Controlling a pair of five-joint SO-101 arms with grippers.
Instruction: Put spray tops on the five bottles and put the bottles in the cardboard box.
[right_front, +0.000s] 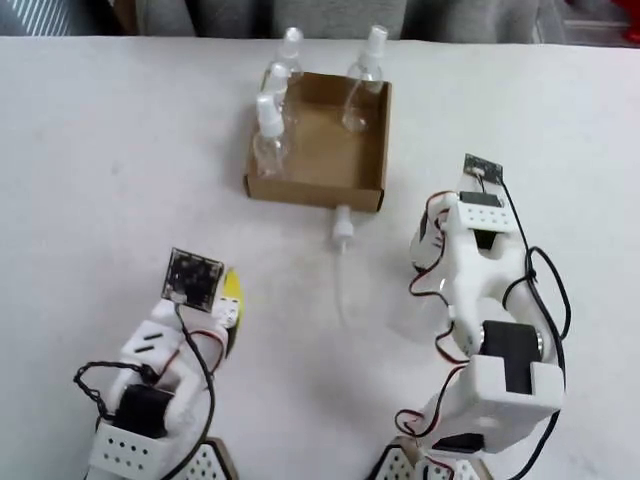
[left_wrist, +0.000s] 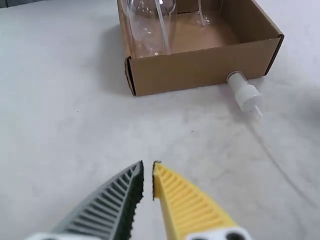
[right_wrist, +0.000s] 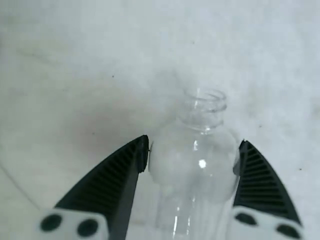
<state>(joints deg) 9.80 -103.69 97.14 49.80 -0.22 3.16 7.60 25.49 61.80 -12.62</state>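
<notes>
My right gripper (right_wrist: 195, 145) clamps a clear, capless bottle (right_wrist: 192, 172); left gripper (left_wrist: 148, 170) nearly closed, empty. Overhead: 4 capped bottles (right_front: 270, 140) in the cardboard box (right_front: 315, 190).

Counter (right_front: 120, 150): cardboard box (right_front: 310, 190) at far centre. Capped bottles (right_front: 268, 140) stand in the box, three along its left wall and one at its far right corner. Spray top (right_front: 343, 225) lies just before the box's near wall, tube trailing nearward. Left tool (left_wrist: 148, 170) is at near left, well apart from the box. Uncapped bottle (right_wrist: 195, 165) is gripped in the right tool (right_wrist: 194, 145), at near right.
</notes>
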